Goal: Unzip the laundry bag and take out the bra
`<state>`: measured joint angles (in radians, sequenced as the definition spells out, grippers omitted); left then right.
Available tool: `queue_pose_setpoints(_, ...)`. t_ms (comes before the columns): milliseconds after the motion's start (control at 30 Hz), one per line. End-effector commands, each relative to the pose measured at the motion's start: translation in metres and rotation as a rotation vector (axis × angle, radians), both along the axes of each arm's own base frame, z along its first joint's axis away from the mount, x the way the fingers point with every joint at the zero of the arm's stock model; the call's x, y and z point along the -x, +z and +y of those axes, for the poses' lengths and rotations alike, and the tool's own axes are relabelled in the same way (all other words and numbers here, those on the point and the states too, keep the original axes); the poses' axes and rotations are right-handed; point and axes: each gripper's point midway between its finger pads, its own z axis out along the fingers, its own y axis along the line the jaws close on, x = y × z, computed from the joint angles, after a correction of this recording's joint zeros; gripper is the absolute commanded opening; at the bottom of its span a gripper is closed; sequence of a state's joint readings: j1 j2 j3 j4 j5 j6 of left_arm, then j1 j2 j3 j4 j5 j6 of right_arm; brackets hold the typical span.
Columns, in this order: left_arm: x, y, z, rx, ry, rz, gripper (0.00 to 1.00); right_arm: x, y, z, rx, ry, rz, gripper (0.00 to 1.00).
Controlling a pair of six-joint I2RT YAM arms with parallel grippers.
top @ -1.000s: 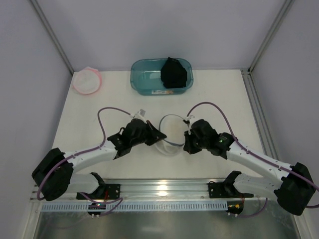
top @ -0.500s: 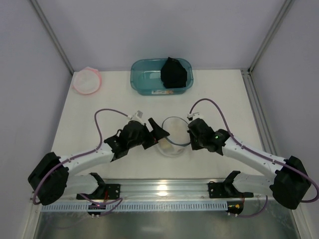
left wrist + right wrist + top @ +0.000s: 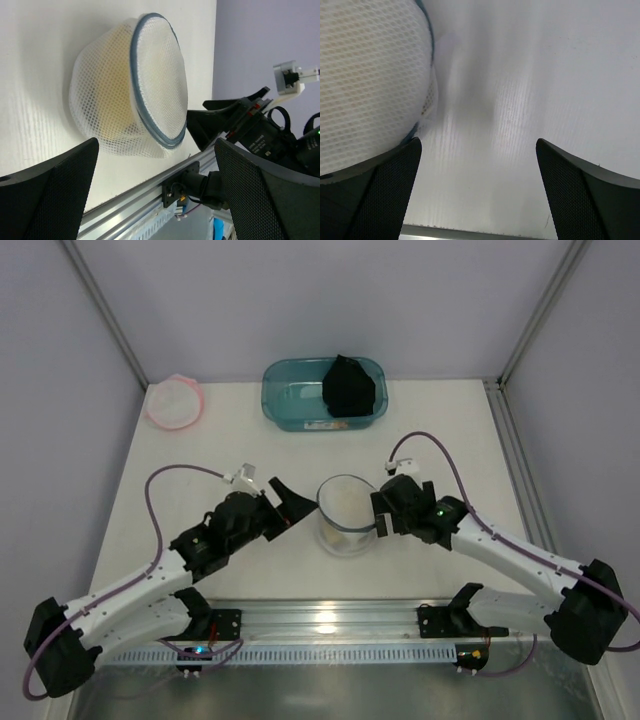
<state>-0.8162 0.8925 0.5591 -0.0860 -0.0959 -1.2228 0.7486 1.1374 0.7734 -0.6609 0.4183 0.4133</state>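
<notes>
The laundry bag (image 3: pixel 346 512), a round white mesh drum with a grey-blue rim hoop, rests on the white table between my two grippers. A pale cream shape (image 3: pixel 116 102) shows through its mesh; I cannot tell whether it is the bra. My left gripper (image 3: pixel 288 508) is open a short way to the bag's left, not touching it. In the left wrist view the laundry bag (image 3: pixel 125 107) lies ahead of the open left gripper (image 3: pixel 156 167). My right gripper (image 3: pixel 381 516) is open at the bag's right side. In the right wrist view the laundry bag (image 3: pixel 367 75) fills the upper left beside the open right gripper (image 3: pixel 479 150).
A pink-rimmed mesh bag (image 3: pixel 174 402) lies at the far left corner. A teal tub (image 3: pixel 290 390) at the back centre holds a black garment (image 3: pixel 348 386). The aluminium rail (image 3: pixel 320 622) with the arm mounts runs along the near edge.
Both grippers have opened and let go of the laundry bag, which now rests on the table. The left arm has drawn back to the left.
</notes>
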Motion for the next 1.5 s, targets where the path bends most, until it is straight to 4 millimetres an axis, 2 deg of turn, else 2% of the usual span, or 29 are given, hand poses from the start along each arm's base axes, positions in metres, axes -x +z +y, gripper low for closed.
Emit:
queue_pose_setpoints(0, 0.005, -0.009, 0.026, -0.085, 0.061, -0.002, 1.0, 0.003, 0.037, 0.016, -0.135, 0.074, -0.069, 1.0)
queue_pose_setpoints(33, 0.006, -0.008, 0.03, -0.091, 0.072, -0.005, 0.99, 0.007, 0.043, 0.02, -0.167, 0.094, -0.07, 0.99)
queue_pose_setpoints(67, 0.007, -0.007, 0.034, -0.093, 0.078, -0.01, 0.99, 0.011, 0.056, 0.026, -0.225, 0.126, -0.097, 1.0)
queue_pose_setpoints(133, 0.009, -0.002, 0.042, -0.093, 0.097, -0.022, 0.99, 0.021, 0.072, 0.044, -0.311, 0.22, -0.105, 0.99)
queue_pose_setpoints(167, 0.011, -0.003, 0.045, -0.096, 0.101, -0.023, 0.99, 0.023, 0.087, 0.051, -0.351, 0.259, -0.132, 0.99)
queue_pose_setpoints(267, 0.013, 0.001, 0.056, -0.102, 0.134, -0.037, 0.99, 0.031, 0.112, 0.075, -0.386, 0.372, -0.161, 1.0)
queue_pose_setpoints(300, 0.014, 0.005, 0.058, -0.092, 0.137, -0.047, 0.99, 0.031, 0.11, 0.082, -0.365, 0.389, -0.148, 0.99)
queue_pose_setpoints(333, 0.015, 0.004, 0.061, -0.099, 0.142, -0.045, 0.99, 0.03, 0.118, 0.09, -0.354, 0.418, -0.163, 1.0)
queue_pose_setpoints(367, 0.016, 0.004, 0.062, -0.094, 0.142, -0.047, 0.99, 0.028, 0.119, 0.095, -0.339, 0.423, -0.16, 1.0)
queue_pose_setpoints(400, 0.017, 0.005, 0.063, -0.09, 0.144, -0.048, 0.99, 0.024, 0.11, 0.102, -0.311, 0.426, -0.137, 0.99)
queue_pose_setpoints(500, 0.02, 0.005, 0.065, -0.085, 0.139, -0.043, 1.0, 0.01, 0.109, 0.119, -0.286, 0.429, -0.142, 1.0)
queue_pose_setpoints(567, 0.022, 0.004, 0.066, -0.078, 0.141, -0.044, 0.99, 0.003, 0.112, 0.129, -0.281, 0.438, -0.147, 0.97)
queue_pose_setpoints(667, 0.024, 0.002, 0.068, -0.067, 0.144, -0.039, 0.99, -0.013, 0.095, 0.14, -0.211, 0.418, -0.109, 0.91)
queue_pose_setpoints(700, 0.025, 0.003, 0.068, -0.063, 0.144, -0.042, 0.99, -0.016, 0.099, 0.14, -0.212, 0.408, -0.121, 0.89)
queue_pose_setpoints(800, 0.026, 0.003, 0.071, -0.057, 0.149, -0.045, 0.99, -0.026, 0.092, 0.146, -0.184, 0.378, -0.113, 0.81)
queue_pose_setpoints(867, 0.027, 0.002, 0.072, -0.048, 0.151, -0.046, 0.99, -0.028, 0.087, 0.152, -0.183, 0.384, -0.097, 0.77)
queue_pose_setpoints(1033, 0.028, -0.001, 0.072, -0.044, 0.152, -0.043, 1.0, -0.03, 0.082, 0.163, -0.194, 0.396, -0.076, 0.49)
queue_pose_setpoints(1400, 0.027, -0.002, 0.07, -0.044, 0.148, -0.043, 0.99, -0.021, 0.072, 0.17, -0.232, 0.422, -0.034, 0.48)
queue_pose_setpoints(1433, 0.026, -0.003, 0.069, -0.046, 0.146, -0.04, 0.99, -0.02, 0.069, 0.169, -0.232, 0.425, -0.027, 0.47)
queue_pose_setpoints(1467, 0.026, -0.003, 0.068, -0.043, 0.143, -0.039, 1.0, -0.02, 0.068, 0.169, -0.235, 0.422, -0.026, 0.4)
